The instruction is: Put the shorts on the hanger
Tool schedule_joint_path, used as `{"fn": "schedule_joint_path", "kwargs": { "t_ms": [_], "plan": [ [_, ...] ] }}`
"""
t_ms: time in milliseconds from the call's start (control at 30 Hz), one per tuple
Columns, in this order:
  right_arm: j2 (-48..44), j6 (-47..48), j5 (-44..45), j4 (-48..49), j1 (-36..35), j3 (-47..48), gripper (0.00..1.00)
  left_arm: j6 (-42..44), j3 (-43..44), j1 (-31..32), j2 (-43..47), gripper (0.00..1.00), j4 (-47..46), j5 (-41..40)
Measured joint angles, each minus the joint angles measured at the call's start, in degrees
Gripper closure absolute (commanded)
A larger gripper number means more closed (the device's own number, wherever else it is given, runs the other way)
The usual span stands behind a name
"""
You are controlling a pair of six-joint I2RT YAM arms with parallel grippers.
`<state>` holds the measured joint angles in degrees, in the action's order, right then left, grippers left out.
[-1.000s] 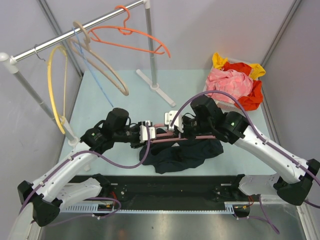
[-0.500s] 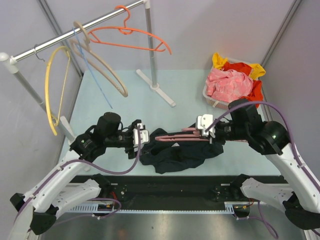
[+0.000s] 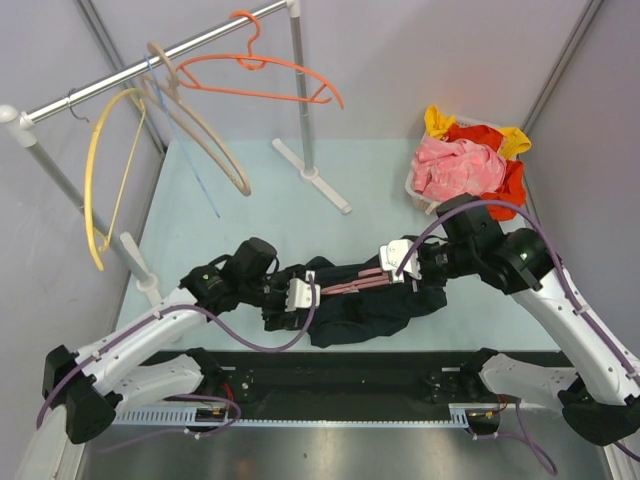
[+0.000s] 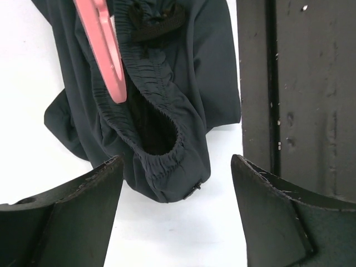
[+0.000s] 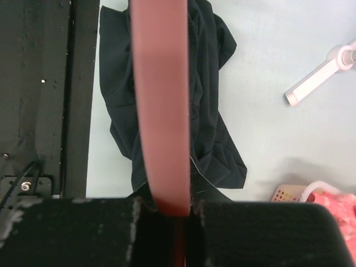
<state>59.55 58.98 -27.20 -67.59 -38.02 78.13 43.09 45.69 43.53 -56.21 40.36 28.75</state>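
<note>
The dark shorts (image 3: 372,308) lie crumpled on the table near the front edge. My right gripper (image 3: 397,256) is shut on one end of the pale-pink hanger (image 3: 350,283), which slants down-left over the shorts. In the right wrist view the hanger (image 5: 161,111) runs straight out from the shut jaws (image 5: 167,207) above the shorts (image 5: 214,128). My left gripper (image 3: 300,295) is open at the shorts' left end. In its wrist view the gathered waistband opening of the shorts (image 4: 161,133) lies just ahead of the open gripper (image 4: 177,167), and the hanger's tip (image 4: 103,44) rests at that opening. Nothing sits between the left fingers.
A clothes rail (image 3: 150,70) at the back left carries an orange hanger (image 3: 265,75), a beige hanger (image 3: 195,125) and a yellow hanger (image 3: 95,180). Its white foot (image 3: 315,178) crosses the table. A basket (image 3: 425,200) of pink and red garments (image 3: 465,170) stands at the back right. A black strip (image 3: 330,375) lines the near edge.
The left gripper has let go of the hanger, opened wide and dropped to the shorts' waistband end. The right gripper has carried the hanger rightwards, then tilted its free end down onto the shorts.
</note>
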Motion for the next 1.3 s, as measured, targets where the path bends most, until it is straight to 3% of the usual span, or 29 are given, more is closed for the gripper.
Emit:
{"fn": "schedule_joint_path", "kwargs": {
  "t_ms": [533,700,800,833,1100,1300],
  "plan": [
    [8.0,8.2,-0.1,0.2,-0.3,0.0,1.0,5.3,-2.1,2.8,-5.3,0.17,-5.1,-5.3],
    [8.4,10.0,-0.4,0.1,-0.6,0.0,1.0,6.0,-3.0,2.8,-5.6,0.23,-5.2,-6.2],
    [8.4,10.4,-1.0,0.0,-1.2,0.0,1.0,6.0,-3.3,2.8,-5.7,0.42,-5.5,-6.4],
    [8.4,10.5,-1.3,-0.2,-1.5,0.0,1.0,5.9,-3.4,2.8,-5.7,0.55,-5.6,-6.4],
    [9.0,8.5,-3.7,0.3,-3.0,0.0,1.0,5.5,-3.3,2.8,-6.8,1.0,-5.4,-6.5],
    [10.2,5.0,-5.8,2.5,-1.3,-0.3,1.0,4.5,-0.7,2.8,-5.5,1.0,-3.6,-5.4]
  ]
}}
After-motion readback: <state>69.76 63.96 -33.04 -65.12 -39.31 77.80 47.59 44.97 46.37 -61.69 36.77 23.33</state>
